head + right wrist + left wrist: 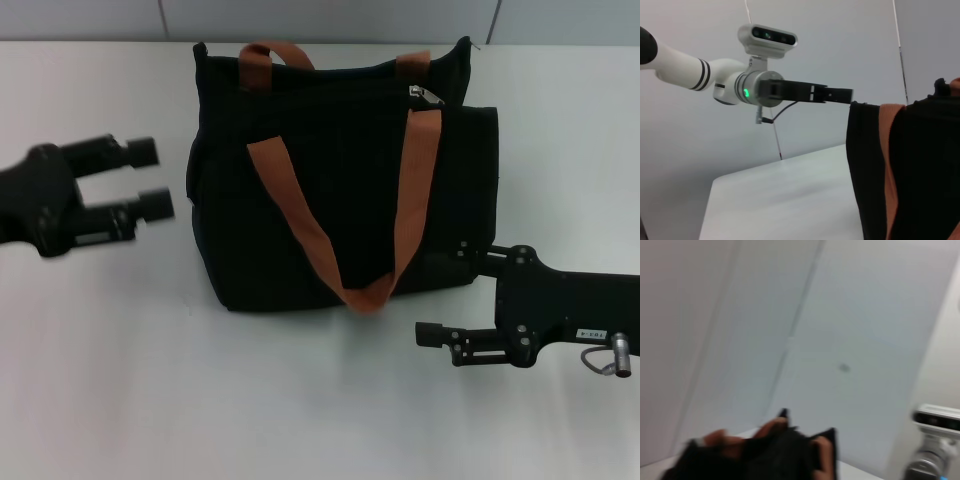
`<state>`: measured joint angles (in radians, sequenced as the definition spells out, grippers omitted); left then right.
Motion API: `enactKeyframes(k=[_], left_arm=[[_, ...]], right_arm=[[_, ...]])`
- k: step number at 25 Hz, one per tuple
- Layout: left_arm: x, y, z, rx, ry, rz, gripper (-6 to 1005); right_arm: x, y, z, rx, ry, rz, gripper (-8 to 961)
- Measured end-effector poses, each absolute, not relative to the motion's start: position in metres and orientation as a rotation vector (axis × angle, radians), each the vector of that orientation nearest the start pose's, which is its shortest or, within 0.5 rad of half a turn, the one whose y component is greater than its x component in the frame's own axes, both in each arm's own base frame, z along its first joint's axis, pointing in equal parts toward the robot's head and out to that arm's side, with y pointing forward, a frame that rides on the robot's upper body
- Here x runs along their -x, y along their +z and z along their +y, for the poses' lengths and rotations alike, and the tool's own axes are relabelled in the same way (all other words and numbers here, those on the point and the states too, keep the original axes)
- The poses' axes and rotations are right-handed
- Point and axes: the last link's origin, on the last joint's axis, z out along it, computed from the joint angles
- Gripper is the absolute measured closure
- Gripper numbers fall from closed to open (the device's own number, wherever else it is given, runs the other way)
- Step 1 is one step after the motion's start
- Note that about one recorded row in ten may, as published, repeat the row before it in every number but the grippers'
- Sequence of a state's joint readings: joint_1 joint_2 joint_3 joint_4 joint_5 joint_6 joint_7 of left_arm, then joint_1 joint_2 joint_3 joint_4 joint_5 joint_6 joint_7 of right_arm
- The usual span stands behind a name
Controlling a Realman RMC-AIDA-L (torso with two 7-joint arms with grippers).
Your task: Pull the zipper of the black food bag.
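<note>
Right pincer [440, 296] beside black food bag [340, 190], straps [330, 240] draped

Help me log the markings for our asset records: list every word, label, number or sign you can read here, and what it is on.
No text can be read.
Right gripper: a small white label on its body, too small to read.
Black food bag, left gripper: no markings visible.

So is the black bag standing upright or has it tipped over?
Upright: the black food bag stands on its base on the table, top edge up, with its front strap hanging down the front.
</note>
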<state>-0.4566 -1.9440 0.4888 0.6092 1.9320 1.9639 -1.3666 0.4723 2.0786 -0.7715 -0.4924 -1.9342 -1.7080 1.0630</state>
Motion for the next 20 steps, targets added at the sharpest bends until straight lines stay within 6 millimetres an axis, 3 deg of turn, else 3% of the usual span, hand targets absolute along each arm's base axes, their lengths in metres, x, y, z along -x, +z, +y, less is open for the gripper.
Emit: enactKeyframes(k=[3, 8, 13, 20], left_arm=[[0.275, 0.066, 0.277, 2.777, -1.069, -0.492, 227], [0.271, 0.023, 0.252, 2.874, -1.074, -0.293, 227], [0.276, -0.006, 0.239, 2.890, -1.057, -0.277, 227], [0.286, -0.016, 0.231, 2.865, -1.028, -0.293, 227]], right_arm=[[-0.265, -0.032, 0.279, 2.866, 0.882, 0.353, 136], [-0.264, -0.037, 0.281, 2.856, 0.888, 0.330, 136], [-0.264, -0.048, 0.280, 2.864, 0.877, 0.319, 137], [-0.263, -0.057, 0.281, 2.872, 0.851, 0.305, 137]])
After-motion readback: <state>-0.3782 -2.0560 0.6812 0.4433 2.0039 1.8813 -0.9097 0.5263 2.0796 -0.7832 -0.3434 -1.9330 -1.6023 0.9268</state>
